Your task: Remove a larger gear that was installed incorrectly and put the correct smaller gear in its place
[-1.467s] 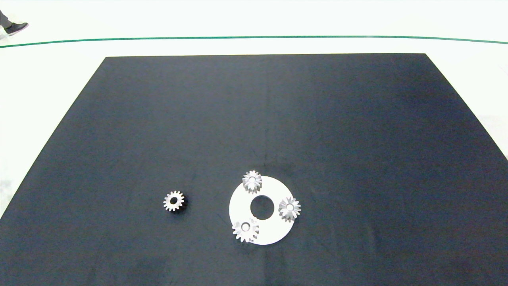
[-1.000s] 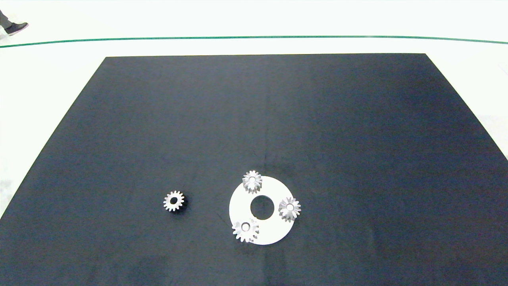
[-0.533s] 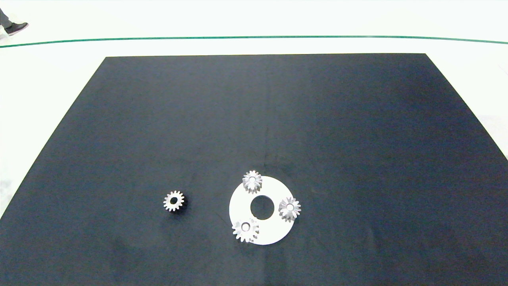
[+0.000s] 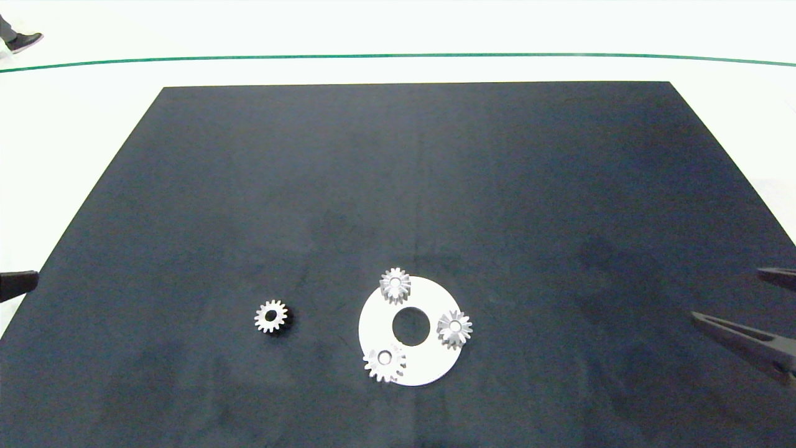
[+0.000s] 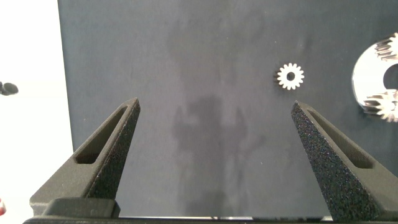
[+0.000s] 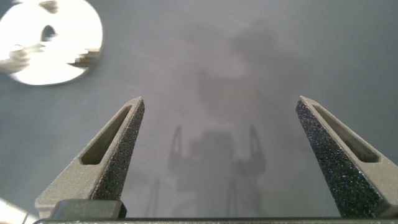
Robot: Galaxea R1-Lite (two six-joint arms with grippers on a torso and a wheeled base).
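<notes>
Silver larger gear sits on white ring plate, near edge. Your smaller gear lies alone on black mat, left of plate. Left gripper and right gripper both spread wide, at mat's sides, nothing held.

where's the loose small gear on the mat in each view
Head view: the smaller gear lies alone on the black mat, left of the white disc.
Left wrist view: it lies beyond the open left gripper.
Right wrist view: not in it.
Shared landmark: the white disc.
</notes>
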